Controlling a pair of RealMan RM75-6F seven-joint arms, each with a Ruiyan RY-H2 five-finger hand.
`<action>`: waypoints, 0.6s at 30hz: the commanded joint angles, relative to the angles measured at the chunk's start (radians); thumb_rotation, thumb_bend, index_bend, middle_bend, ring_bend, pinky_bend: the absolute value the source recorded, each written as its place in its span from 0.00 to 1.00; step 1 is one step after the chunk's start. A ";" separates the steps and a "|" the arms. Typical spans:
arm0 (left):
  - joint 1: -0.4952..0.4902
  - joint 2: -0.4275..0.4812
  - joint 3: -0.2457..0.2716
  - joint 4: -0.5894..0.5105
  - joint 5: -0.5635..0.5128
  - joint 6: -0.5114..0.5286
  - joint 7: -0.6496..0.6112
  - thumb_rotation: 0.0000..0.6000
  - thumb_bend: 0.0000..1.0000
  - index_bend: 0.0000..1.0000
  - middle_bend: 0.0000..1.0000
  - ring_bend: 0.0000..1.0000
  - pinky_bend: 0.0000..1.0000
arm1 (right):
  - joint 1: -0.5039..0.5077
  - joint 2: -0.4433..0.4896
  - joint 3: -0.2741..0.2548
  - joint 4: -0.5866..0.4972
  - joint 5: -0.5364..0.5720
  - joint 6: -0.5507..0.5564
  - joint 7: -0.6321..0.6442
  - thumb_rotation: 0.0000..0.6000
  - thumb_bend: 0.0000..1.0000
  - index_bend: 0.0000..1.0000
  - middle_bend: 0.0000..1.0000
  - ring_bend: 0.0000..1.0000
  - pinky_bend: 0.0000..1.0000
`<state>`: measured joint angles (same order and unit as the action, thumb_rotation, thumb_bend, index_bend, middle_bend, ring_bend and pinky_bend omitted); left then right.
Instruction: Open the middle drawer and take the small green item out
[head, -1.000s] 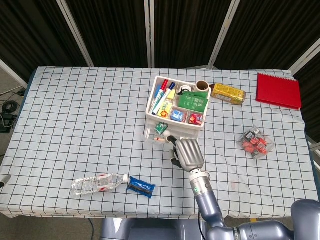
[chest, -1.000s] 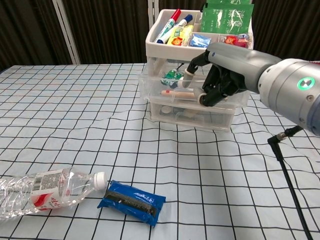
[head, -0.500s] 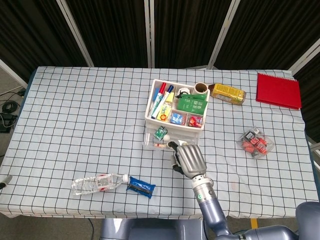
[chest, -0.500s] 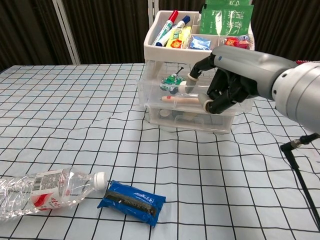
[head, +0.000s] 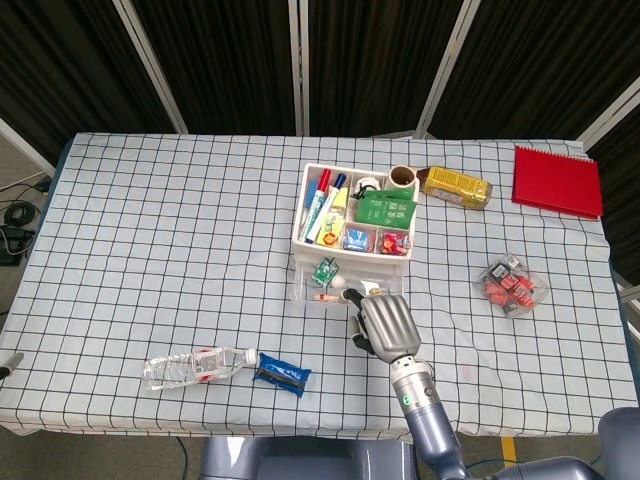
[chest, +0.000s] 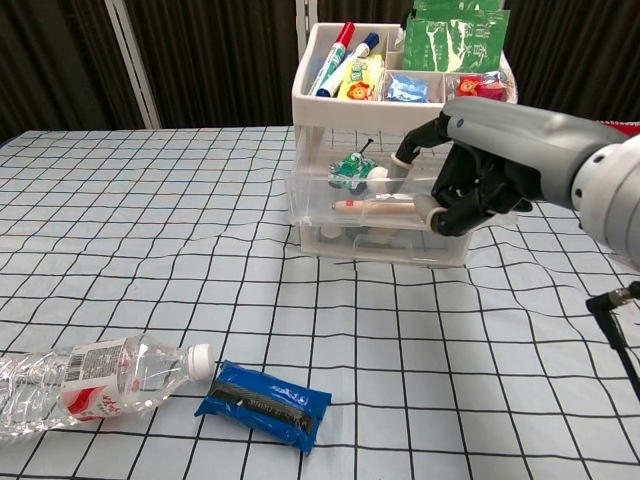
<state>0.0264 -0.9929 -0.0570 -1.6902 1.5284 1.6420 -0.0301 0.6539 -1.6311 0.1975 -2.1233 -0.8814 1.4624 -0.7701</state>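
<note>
A white organizer (chest: 330, 100) stands on a checked tablecloth (chest: 150, 200), its top tray holding markers (chest: 338, 50), green packets (chest: 455, 40) and small wrapped items. Below it, the clear middle drawer (chest: 340, 200) is pulled out. Inside lie a small green item (chest: 349, 168), a white ball just beside it, and a pale stick. The right hand (chest: 475, 165) grips the drawer's front near its middle, fingers curled over the edge. Near the front, a crushed bottle (chest: 95, 385) lies beside a blue packet (chest: 263, 402).
</note>
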 joint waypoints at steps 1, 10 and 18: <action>0.002 0.001 0.001 -0.001 0.002 0.003 0.000 1.00 0.05 0.00 0.00 0.00 0.00 | -0.007 0.001 -0.011 -0.007 -0.009 0.008 -0.004 1.00 0.50 0.48 0.91 0.89 0.75; 0.002 0.004 0.001 0.001 -0.002 -0.001 -0.011 1.00 0.05 0.00 0.00 0.00 0.00 | -0.020 -0.004 -0.026 -0.008 -0.020 0.020 -0.013 1.00 0.50 0.49 0.91 0.89 0.75; 0.001 0.005 0.001 0.001 -0.001 -0.003 -0.010 1.00 0.05 0.00 0.00 0.00 0.00 | -0.034 0.014 -0.023 -0.022 -0.016 0.029 -0.016 1.00 0.50 0.50 0.91 0.89 0.75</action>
<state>0.0272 -0.9883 -0.0562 -1.6894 1.5267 1.6396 -0.0401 0.6203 -1.6173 0.1740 -2.1441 -0.8971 1.4907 -0.7864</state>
